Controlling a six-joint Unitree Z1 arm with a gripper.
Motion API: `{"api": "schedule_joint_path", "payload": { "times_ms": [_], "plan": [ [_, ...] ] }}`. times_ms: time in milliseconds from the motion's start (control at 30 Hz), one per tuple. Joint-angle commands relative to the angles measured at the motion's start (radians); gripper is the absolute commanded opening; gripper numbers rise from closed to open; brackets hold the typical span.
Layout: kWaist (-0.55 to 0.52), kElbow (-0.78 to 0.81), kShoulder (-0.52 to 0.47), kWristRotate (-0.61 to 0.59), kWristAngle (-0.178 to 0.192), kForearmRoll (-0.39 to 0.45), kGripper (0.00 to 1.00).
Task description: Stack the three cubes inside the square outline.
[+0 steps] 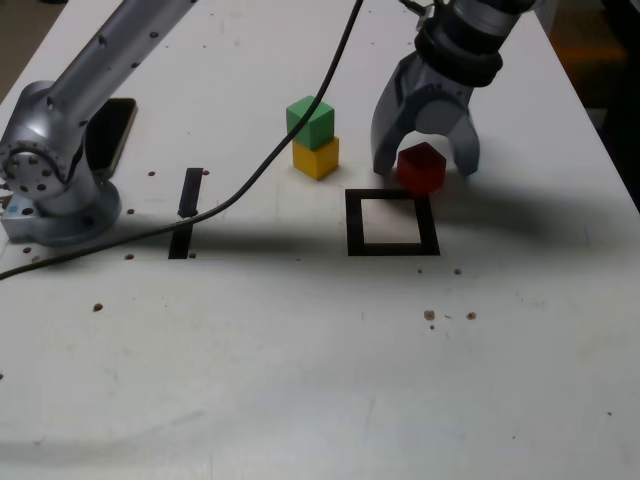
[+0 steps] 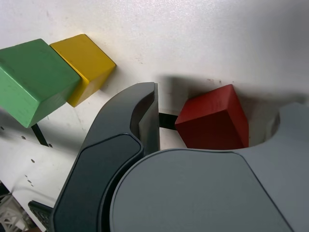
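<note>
White bench (image 1: pixel 300 380), speckled. Our hand (image 1: pixel 425 165) straddles the red cube (image 1: pixel 421 167), jaws apart, not yet clamped; cube sits at the outline's (image 1: pixel 353 222) one o'clock, just outside. We advise centring before closing. Green (image 1: pixel 311 122) sits on yellow (image 1: pixel 316 157), at ten o'clock.

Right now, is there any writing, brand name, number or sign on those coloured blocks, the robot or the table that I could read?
None: no readable text in either view.
Red cube, green cube, yellow cube: plain faces, no marks.
Square outline: bare black border, no lettering.
Arm base and fingers: no label or logo shows.
Dark flat object beside the base: nothing legible.
</note>
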Motion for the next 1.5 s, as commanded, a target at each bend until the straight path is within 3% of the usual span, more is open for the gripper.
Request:
{"api": "schedule_joint_path", "payload": {
  "times_ms": [0, 200, 333, 700, 1167, 1467],
  "plan": [
    [0.004, 0.007, 0.005, 0.003, 0.002, 0.014, 0.74],
    [0.004, -0.004, 0.023, 0.004, 0.009, 0.013, 0.47],
    [0.004, -0.018, 0.028, 0.007, 0.009, 0.013, 0.36],
    [-0.035, -0.021, -0.009, 0.009, 0.033, 0.014, 0.35],
    [-0.174, 0.14, -0.193, -0.059, 0.076, 0.013, 0.35],
    [-0.259, 0.175, -0.216, -0.132, 0.074, 0.01, 0.35]
  ]
}}
